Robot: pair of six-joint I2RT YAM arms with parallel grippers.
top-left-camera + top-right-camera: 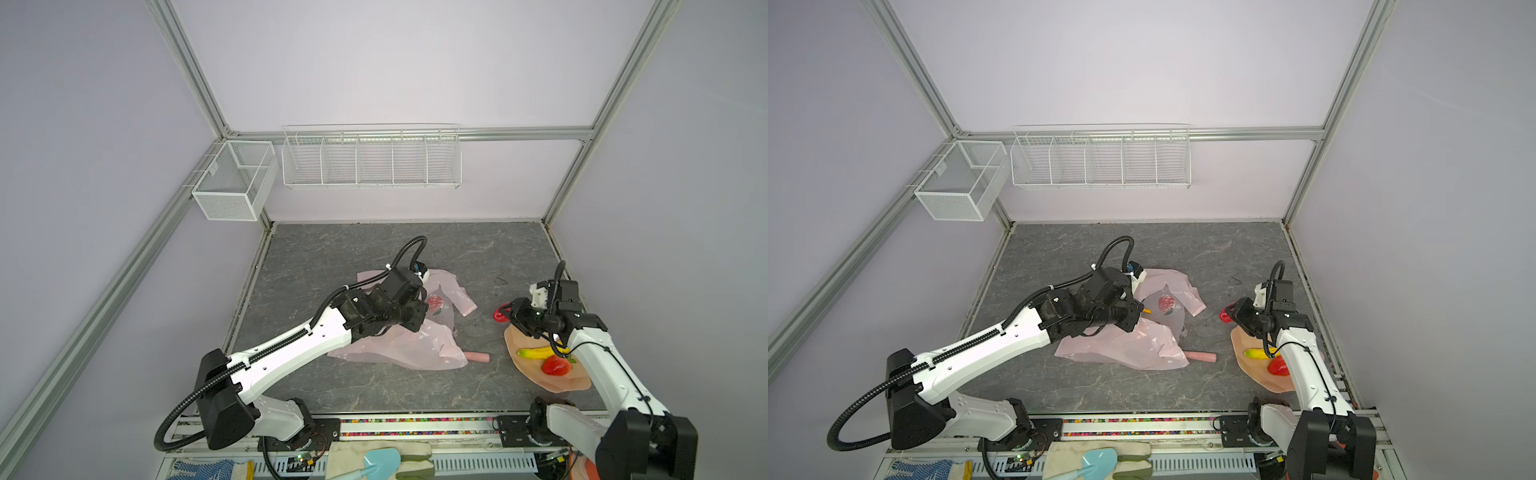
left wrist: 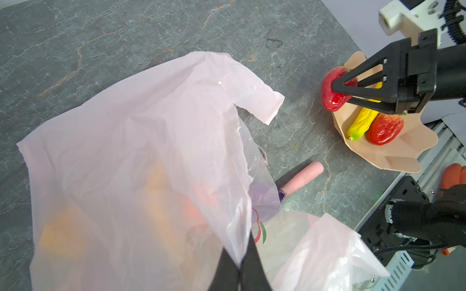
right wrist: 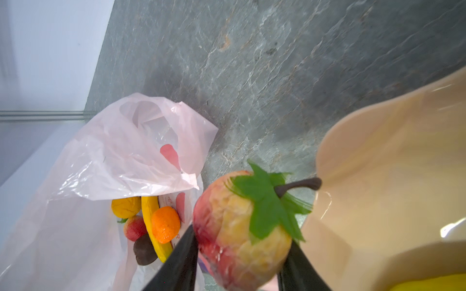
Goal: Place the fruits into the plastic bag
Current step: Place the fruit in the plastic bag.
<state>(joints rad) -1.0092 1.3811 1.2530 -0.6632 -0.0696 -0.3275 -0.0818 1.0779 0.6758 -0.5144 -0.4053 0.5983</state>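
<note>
**A:** How does the left gripper (image 2: pixel 242 262) stand?

**B:** Its jaws are pressed together on a fold of the large, thin, translucent pale-pink plastic bag (image 2: pixel 126 151). It holds that edge up, so the mouth gapes toward the other arm.

**A:** And the right gripper (image 2: pixel 342 92)?

**B:** It is partly open, with black fingers (image 3: pixel 181 259) clamped on either side of a glossy red toy strawberry (image 3: pixel 234 226) with a green leaf cap. The fruit sits just off the rim of the tan wavy-edged plate (image 2: pixel 393 153), on the side facing the bag.

**A:** What else is there?

**B:** The grey marbled tabletop (image 1: pixel 374 395) carries everything. The bag (image 1: pixel 399 349) lies crumpled near its middle, well apart from the plate (image 1: pixel 569 382) beside the right arm.

**A:** Any fruit left on the plate?

**B:** A yellow toy banana (image 2: pixel 363 123) and a second strawberry (image 2: pixel 384 129) lie there, touching.

**A:** Inside the bag?

**B:** The right wrist view shows another banana (image 3: pixel 151 226), a round orange fruit (image 3: pixel 165 224), a bumpy yellow fruit (image 3: pixel 126 206), a small strawberry (image 3: pixel 135 228) and a dark brown piece (image 3: pixel 143 249).

**A:** Anything smaller?

**B:** A pink cylindrical handle (image 2: pixel 302 176) pokes out from under the bag's edge.
</note>
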